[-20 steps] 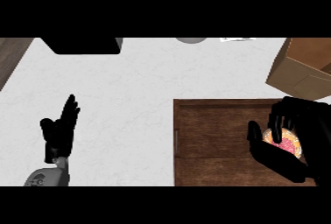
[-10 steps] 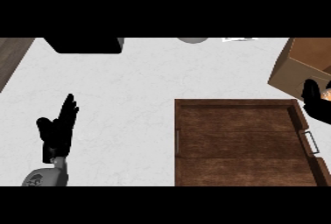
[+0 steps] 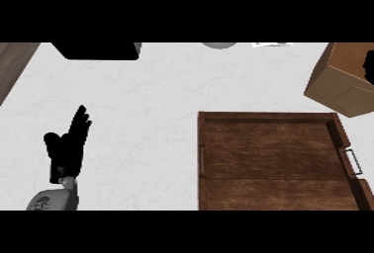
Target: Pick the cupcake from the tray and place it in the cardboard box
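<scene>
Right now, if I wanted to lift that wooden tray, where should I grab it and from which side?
Probably by the thin metal handle on the tray's right end wall, coming in from the right. The tray lies flat on the counter with low raised walls, so the handle, standing out from the wall, is the easiest part to curl fingers round.

Right hand [image 3: 368, 66]: only a small black bit is showing at the right edge; fingers cannot be seen.
Cardboard box [image 3: 343, 81]: running off the right edge.
</scene>
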You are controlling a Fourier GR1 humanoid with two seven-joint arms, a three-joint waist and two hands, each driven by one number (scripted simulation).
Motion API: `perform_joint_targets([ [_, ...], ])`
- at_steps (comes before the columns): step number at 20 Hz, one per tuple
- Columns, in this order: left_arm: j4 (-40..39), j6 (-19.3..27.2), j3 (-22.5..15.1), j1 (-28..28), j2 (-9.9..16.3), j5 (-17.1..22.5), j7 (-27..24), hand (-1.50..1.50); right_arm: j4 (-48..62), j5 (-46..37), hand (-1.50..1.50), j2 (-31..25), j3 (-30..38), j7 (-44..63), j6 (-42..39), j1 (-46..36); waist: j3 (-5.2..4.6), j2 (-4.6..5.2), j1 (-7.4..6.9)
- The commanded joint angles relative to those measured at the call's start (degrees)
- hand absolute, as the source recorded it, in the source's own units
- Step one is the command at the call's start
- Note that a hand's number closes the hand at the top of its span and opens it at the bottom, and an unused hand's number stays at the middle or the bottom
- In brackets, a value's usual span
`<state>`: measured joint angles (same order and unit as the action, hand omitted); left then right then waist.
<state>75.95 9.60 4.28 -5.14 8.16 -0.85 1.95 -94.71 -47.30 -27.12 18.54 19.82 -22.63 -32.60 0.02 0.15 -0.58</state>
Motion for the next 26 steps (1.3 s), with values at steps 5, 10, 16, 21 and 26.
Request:
perform_joint_targets([
  [5,2.5,-0.3,0.0,-1.1,0.3,0.1,2.1,0.0,29.7,-3.4,1.5,-1.8,0.9,-14.7,16.4,-7.6,0.05,0.38,-1.36],
  [10,2.0,0.4,-2.0,0.7,-2.1,-1.1,0.4,0.0,46.6,-8.5,1.5,-7.3,1.2,-22.5,24.7,-10.4,0.08,0.74,-1.91],
  [16,1.1,-0.4,-0.6,-1.5,-0.1,-0.9,1.2,0.0,61.9,-1.8,-1.5,-6.2,7.6,-24.9,24.6,-15.0,0.14,0.83,-1.87],
  [21,-0.7,1.2,-1.2,-2.6,-1.9,-1.8,0.5,0.0,69.2,3.3,-1.5,-7.8,11.9,-35.6,25.6,-17.9,0.16,0.89,-1.77],
  [26,1.4,2.4,-2.2,-1.9,-3.2,-2.4,1.2,0.0,70.1,13.2,-1.5,-8.3,19.7,-43.5,20.6,-19.8,0.26,0.65,-1.72],
])
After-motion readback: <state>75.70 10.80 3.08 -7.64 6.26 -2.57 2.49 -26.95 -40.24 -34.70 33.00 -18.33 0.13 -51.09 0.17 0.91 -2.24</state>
